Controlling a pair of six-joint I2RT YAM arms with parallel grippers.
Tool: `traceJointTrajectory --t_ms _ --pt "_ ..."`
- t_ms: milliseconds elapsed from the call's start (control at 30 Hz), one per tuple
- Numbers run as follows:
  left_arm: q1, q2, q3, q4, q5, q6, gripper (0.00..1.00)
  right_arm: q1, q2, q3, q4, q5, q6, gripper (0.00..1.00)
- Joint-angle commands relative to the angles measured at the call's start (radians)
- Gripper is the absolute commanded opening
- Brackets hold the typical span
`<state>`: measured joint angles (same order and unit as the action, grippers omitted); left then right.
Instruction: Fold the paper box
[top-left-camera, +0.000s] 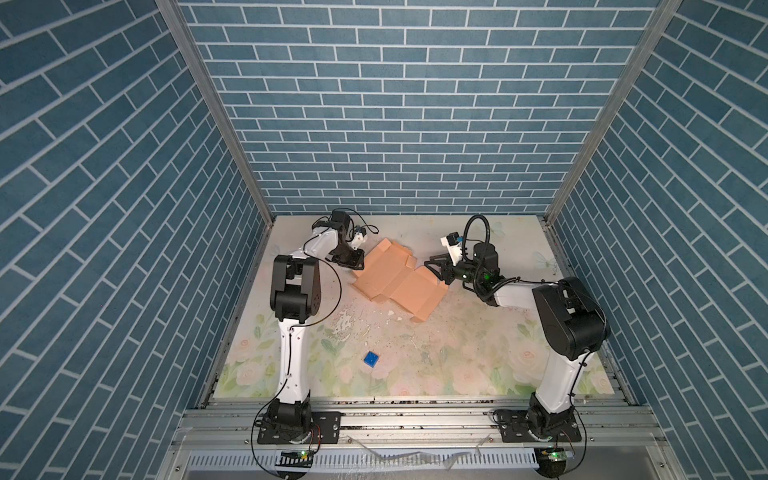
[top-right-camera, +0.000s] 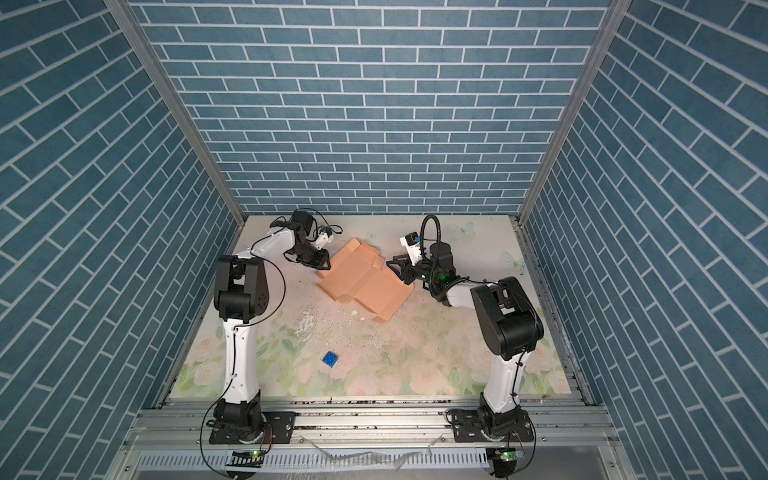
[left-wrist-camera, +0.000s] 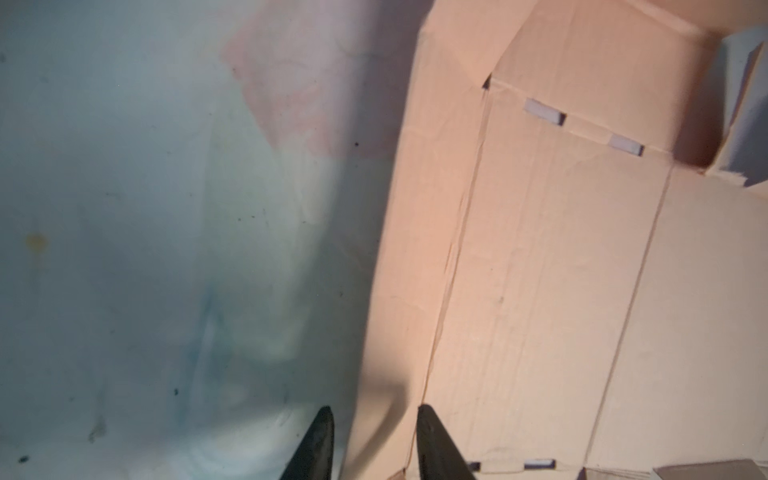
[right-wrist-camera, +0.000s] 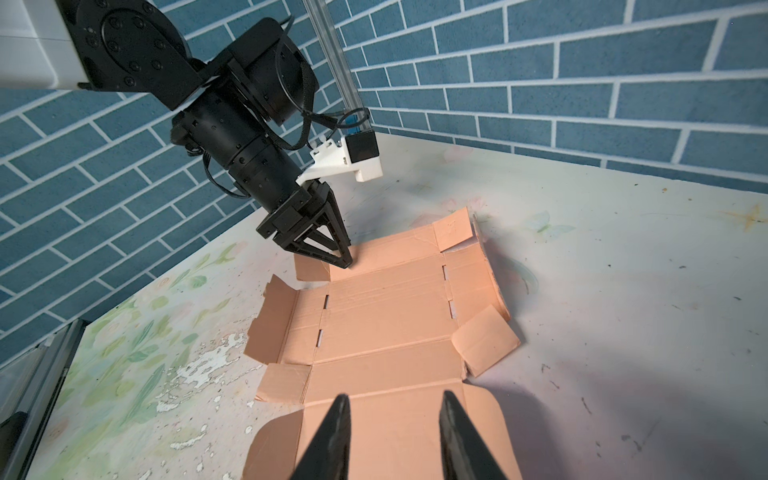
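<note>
Only top views show the cube (top-left-camera: 370, 358).

The left arm (top-left-camera: 291, 357) and right arm (top-left-camera: 555, 374) wear white shells over black joint housings. The left jaws are black triangular trusses; behind them sits a screw-dotted black cylindrical wrist (right-wrist-camera: 253, 162), a white camera bracket (right-wrist-camera: 332, 164) and looping black cables (right-wrist-camera: 324, 118) beside it.

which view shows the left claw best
The right wrist view: the whole left claw shows, tips at the paper box's far edge. The left wrist view shows only its two fingertips; both top views show it small, from above.
</note>
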<state>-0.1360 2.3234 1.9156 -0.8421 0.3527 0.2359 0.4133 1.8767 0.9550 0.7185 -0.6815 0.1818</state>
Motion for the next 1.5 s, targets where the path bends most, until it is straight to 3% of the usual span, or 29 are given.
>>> traceJointTrajectory --t_ms 0,300,533,867,1033,1233,1467 --pt "0.002 0.018 0.028 -0.035 -0.006 0.005 0.37 0.005 0.010 0.024 0.002 -0.008 -0.038 0.37" --pt "0.001 0.034 0.049 -0.043 0.027 -0.006 0.29 0.007 0.010 0.023 -0.001 -0.008 -0.039 0.37" --pt "-0.011 0.027 0.048 -0.040 0.045 -0.007 0.13 0.006 0.009 0.021 0.002 -0.004 -0.041 0.37" --pt "-0.062 -0.040 -0.005 0.010 -0.085 -0.004 0.05 0.006 -0.005 0.005 0.017 0.013 -0.042 0.36" --pt "-0.121 -0.144 -0.111 0.102 -0.276 0.000 0.03 0.007 -0.013 -0.007 0.036 0.035 -0.037 0.36" --pt "-0.248 -0.286 -0.262 0.215 -0.643 0.044 0.03 0.007 -0.031 -0.034 0.082 0.074 -0.029 0.36" --pt "-0.375 -0.426 -0.409 0.341 -0.949 0.108 0.02 0.005 -0.052 -0.089 0.188 0.132 0.000 0.36"
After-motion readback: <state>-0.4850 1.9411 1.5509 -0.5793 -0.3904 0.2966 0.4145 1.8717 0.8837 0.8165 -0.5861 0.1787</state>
